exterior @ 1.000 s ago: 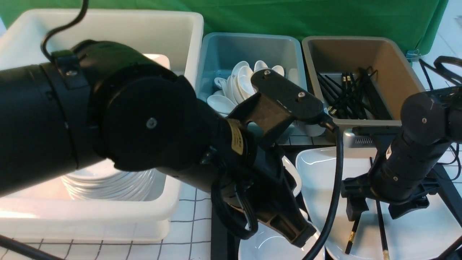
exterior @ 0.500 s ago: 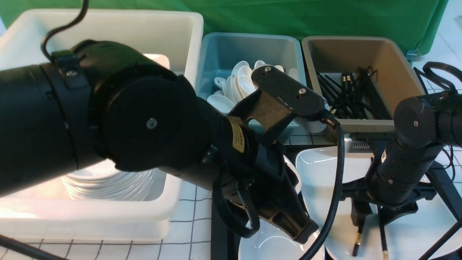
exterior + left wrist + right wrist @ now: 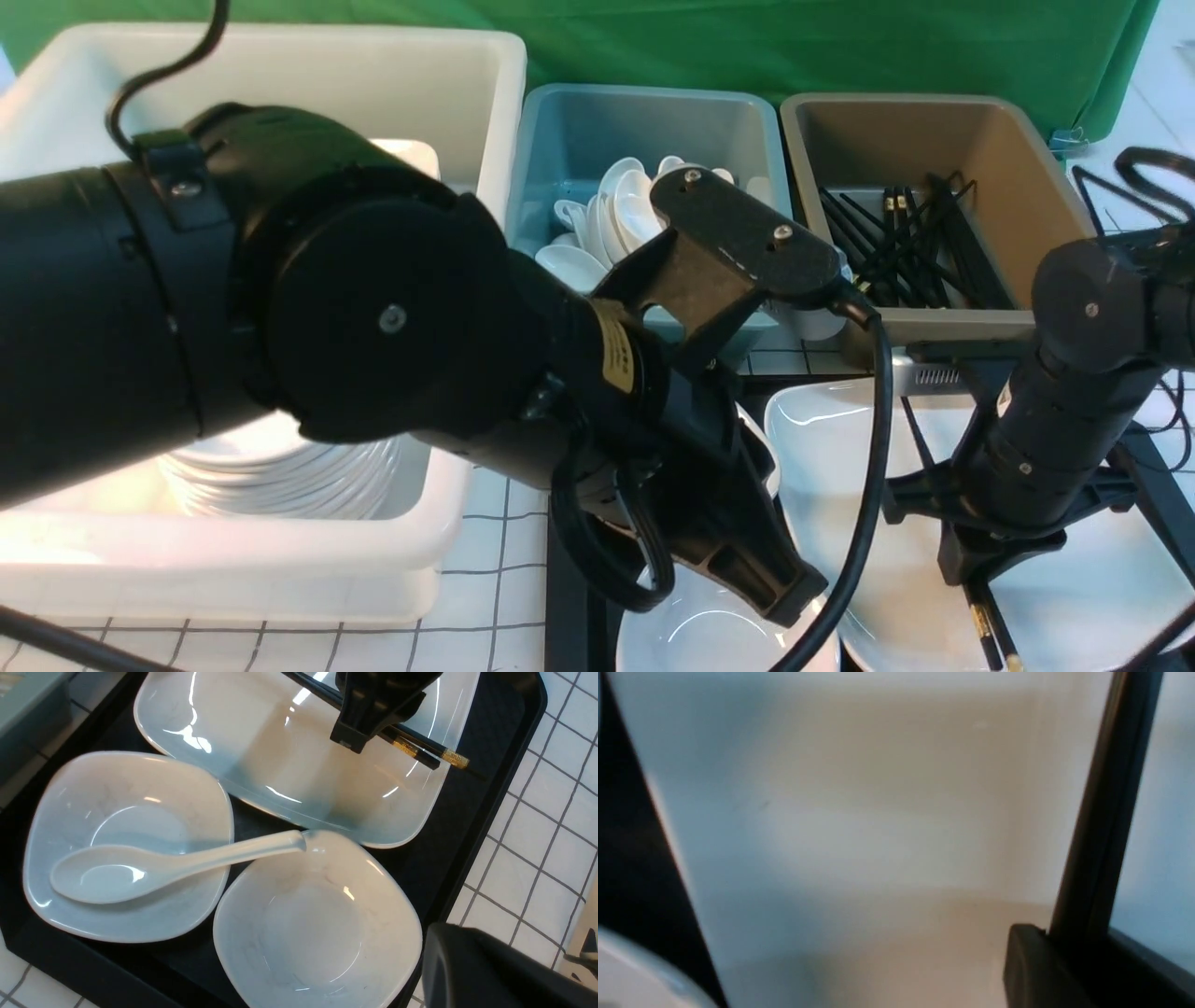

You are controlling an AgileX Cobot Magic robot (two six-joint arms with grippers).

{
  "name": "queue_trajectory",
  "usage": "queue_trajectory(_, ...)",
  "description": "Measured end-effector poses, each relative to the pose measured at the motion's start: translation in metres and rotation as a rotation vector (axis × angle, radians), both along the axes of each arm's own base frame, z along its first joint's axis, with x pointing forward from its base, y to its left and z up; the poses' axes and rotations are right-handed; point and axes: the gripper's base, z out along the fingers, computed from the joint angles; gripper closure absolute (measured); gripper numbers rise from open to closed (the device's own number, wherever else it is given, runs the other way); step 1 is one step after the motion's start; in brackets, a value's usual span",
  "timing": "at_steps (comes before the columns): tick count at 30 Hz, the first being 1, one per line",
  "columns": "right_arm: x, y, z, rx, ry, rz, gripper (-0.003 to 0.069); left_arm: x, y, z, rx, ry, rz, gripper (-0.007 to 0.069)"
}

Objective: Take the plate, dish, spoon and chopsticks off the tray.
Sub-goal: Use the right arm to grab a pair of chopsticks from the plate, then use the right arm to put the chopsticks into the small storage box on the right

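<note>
The black tray [image 3: 490,765] holds the large white plate [image 3: 261,742], two small deep white dishes [image 3: 117,802] [image 3: 317,924] and the white spoon [image 3: 140,870]. The spoon lies in the first dish with its handle reaching the second. My right gripper [image 3: 971,560] is shut on the black chopsticks [image 3: 420,751] over the plate [image 3: 822,467]. Their gold-banded ends stick out past the fingers. I cannot tell whether they are lifted. In the right wrist view the chopsticks [image 3: 1106,812] run up from the gripper [image 3: 1078,947]. My left gripper [image 3: 780,588] looks shut and empty above the nearer dish [image 3: 691,635].
Left of the tray stands a white bin [image 3: 280,75] with stacked plates, and behind the tray a teal bin [image 3: 644,121] with spoons and a brown bin [image 3: 934,140] with chopsticks. My bulky left arm [image 3: 327,280] hides much of the front view. White tiled tabletop [image 3: 537,849] surrounds the tray.
My right gripper was open astride the two separate chopsticks; it has closed and gathered them together. My left gripper has barely moved.
</note>
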Motion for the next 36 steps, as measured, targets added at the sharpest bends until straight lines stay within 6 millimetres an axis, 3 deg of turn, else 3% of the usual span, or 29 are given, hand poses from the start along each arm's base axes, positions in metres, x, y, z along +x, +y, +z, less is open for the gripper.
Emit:
queue_trajectory(15,-0.047,-0.011,0.096,0.107,-0.195,0.076,0.0534,0.013,-0.011,0.018,-0.219,-0.148,0.074,0.0628)
queue_trajectory(24,-0.055,-0.013,0.114,0.129,-0.260,0.099,0.0534,0.020,-0.014,0.028,-0.320,-0.240,0.100,0.0628)
queue_trajectory(29,-0.034,-0.022,0.139,0.158,-0.397,0.042,0.0534,0.037,-0.009,0.032,-0.377,-0.306,0.158,0.0628)
queue_trajectory(36,0.028,-0.046,0.164,0.154,-0.547,-0.033,0.0534,0.074,0.006,0.034,-0.470,-0.431,0.283,0.0628)
